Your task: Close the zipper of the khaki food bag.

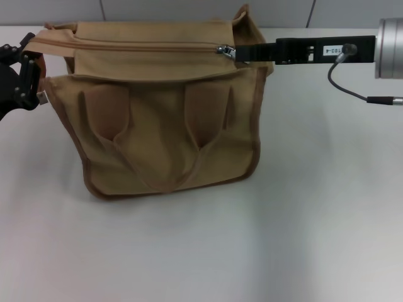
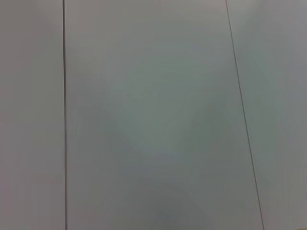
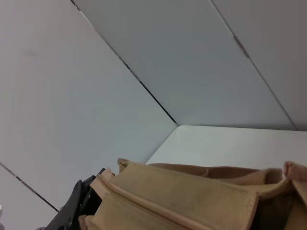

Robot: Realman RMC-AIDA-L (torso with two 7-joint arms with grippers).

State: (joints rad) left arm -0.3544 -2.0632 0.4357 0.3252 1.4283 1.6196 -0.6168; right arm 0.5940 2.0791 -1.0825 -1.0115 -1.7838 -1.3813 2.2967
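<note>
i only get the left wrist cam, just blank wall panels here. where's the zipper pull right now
Observer: On the head view the zipper pull sits near the khaki food bag's right end, at the right gripper's tip.
Operator: and my left gripper
Observer: The left gripper is at the bag's upper left corner.
Operator: bag upright
Observer: Yes, standing on the table, handles facing the robot.
</note>
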